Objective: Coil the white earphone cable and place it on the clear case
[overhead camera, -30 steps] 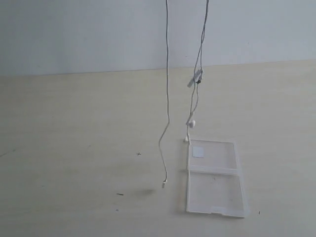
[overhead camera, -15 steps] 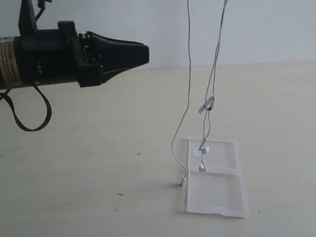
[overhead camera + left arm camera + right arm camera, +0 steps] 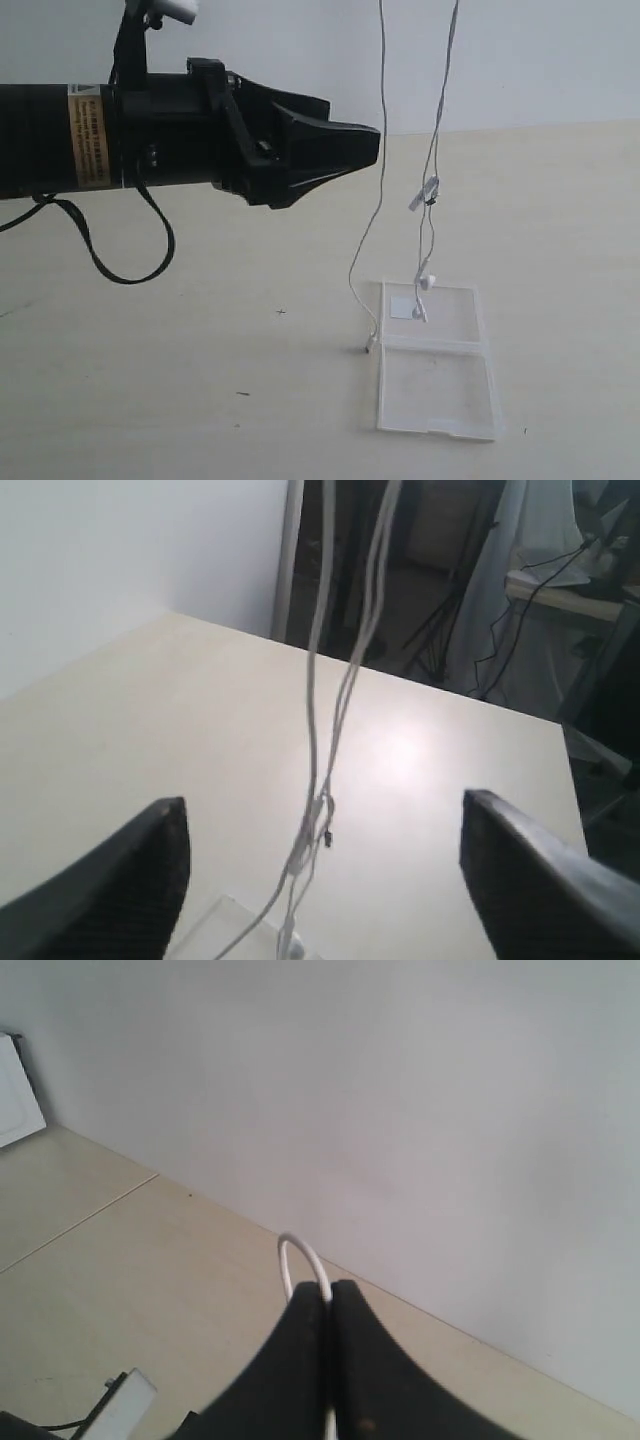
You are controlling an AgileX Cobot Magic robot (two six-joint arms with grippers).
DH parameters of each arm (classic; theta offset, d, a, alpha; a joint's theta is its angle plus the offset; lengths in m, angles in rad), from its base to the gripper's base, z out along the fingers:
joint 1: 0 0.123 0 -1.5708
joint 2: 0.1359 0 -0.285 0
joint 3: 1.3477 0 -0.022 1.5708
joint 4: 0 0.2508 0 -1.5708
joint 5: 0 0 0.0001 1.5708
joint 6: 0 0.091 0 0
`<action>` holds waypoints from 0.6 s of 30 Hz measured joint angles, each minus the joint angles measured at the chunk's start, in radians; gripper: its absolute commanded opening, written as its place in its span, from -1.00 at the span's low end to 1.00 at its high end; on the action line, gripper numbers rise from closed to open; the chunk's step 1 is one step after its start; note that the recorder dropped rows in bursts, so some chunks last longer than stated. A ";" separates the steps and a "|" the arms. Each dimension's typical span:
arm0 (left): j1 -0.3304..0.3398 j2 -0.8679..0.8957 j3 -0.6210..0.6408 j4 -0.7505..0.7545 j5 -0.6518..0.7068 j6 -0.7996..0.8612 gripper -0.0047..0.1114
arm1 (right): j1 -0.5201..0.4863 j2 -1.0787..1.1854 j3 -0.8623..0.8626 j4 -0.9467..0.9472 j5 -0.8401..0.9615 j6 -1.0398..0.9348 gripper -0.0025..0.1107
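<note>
The right gripper (image 3: pixel 328 1295) has its fingers (image 3: pixel 300 1360) pressed tight together on the cable (image 3: pixel 303 1260) — a small white loop pokes out just past the tips. The left gripper (image 3: pixel 322 800) is spread wide with nothing in it, its tips level with the hanging strands and just short of the nearer one. From the right gripper, somewhere above, the cable drops in two strands. One ends in the plug (image 3: pixel 368 347), low beside the case (image 3: pixel 435 400). The other carries the remote (image 3: pixel 425 193) partway down and ends in the earbuds (image 3: pixel 424 282), which dangle over the panel with the sticker (image 3: pixel 402 308) — touching or not, I cannot tell. The case lies open and flat on the table (image 3: pixel 150 380).
</note>
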 measured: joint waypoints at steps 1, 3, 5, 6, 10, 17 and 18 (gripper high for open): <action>-0.008 0.000 -0.004 -0.008 0.014 0.002 0.43 | 0.000 0.000 0.000 0.000 0.000 0.002 -0.96; -0.021 0.002 -0.014 -0.025 0.030 0.002 0.43 | 0.000 0.000 0.000 0.000 0.000 0.002 -0.96; -0.030 0.009 -0.029 -0.041 0.035 0.002 0.43 | 0.000 0.000 0.000 0.000 0.000 0.002 -0.96; -0.038 0.014 -0.036 -0.046 0.040 0.002 0.43 | 0.000 0.000 0.000 0.008 0.002 0.002 -0.96; -0.066 0.050 -0.065 -0.054 0.049 0.004 0.43 | 0.000 0.000 0.000 0.036 0.002 0.004 -0.96; -0.094 0.100 -0.110 -0.072 0.049 0.006 0.42 | 0.000 0.000 0.000 0.047 0.002 0.004 -0.96; -0.096 0.107 -0.114 -0.075 0.049 0.006 0.40 | 0.000 0.000 0.000 0.047 0.002 0.004 -0.96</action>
